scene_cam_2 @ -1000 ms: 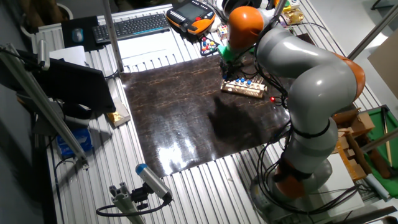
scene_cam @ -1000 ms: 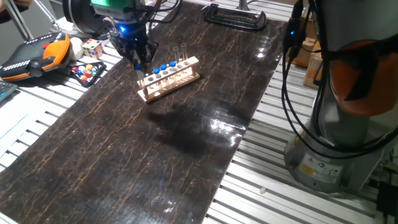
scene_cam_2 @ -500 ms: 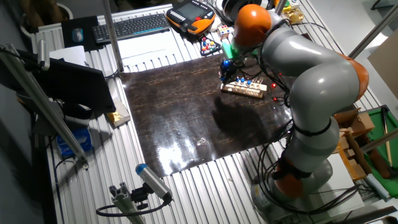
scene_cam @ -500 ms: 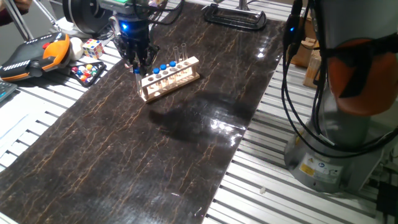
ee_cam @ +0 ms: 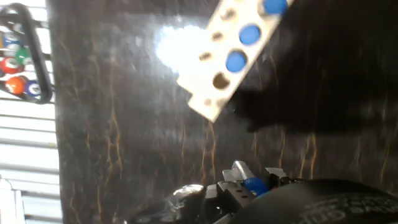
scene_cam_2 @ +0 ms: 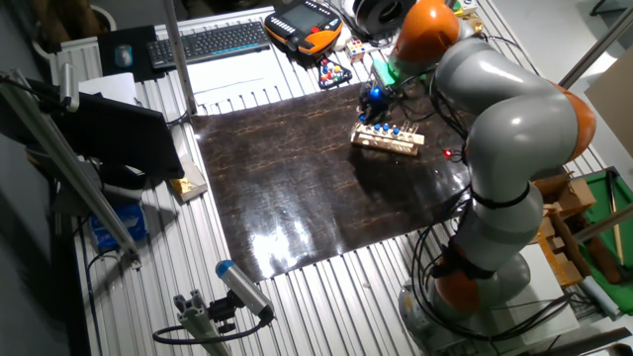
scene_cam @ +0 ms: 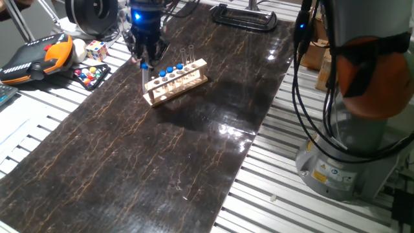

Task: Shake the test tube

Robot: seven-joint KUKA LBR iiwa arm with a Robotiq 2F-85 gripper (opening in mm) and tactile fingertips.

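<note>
My gripper [scene_cam: 143,57] hangs just left of the wooden rack [scene_cam: 176,81], shut on a test tube [scene_cam: 143,71] whose blue cap sits between the fingers while its clear body points down above the dark mat. In the hand view the blue cap of the test tube [ee_cam: 254,184] shows between the fingers, and the rack [ee_cam: 214,93] lies ahead with an empty end hole beside three capped tubes [ee_cam: 236,61]. Two taller uncapped tubes [scene_cam: 187,55] stand at the rack's far end. The other fixed view shows the gripper [scene_cam_2: 374,97] above and left of the rack [scene_cam_2: 388,139].
Left of the mat lie a triangle of coloured balls [scene_cam: 90,76], a puzzle cube [scene_cam: 96,49] and an orange-black pendant [scene_cam: 35,58]. A black clamp [scene_cam: 244,15] sits on the mat's far edge. The robot base [scene_cam: 349,162] and its cables stand to the right.
The gripper has stayed almost in place with the test tube. The arm's elbow has shifted slightly, and its shadow still lies on the mat.
</note>
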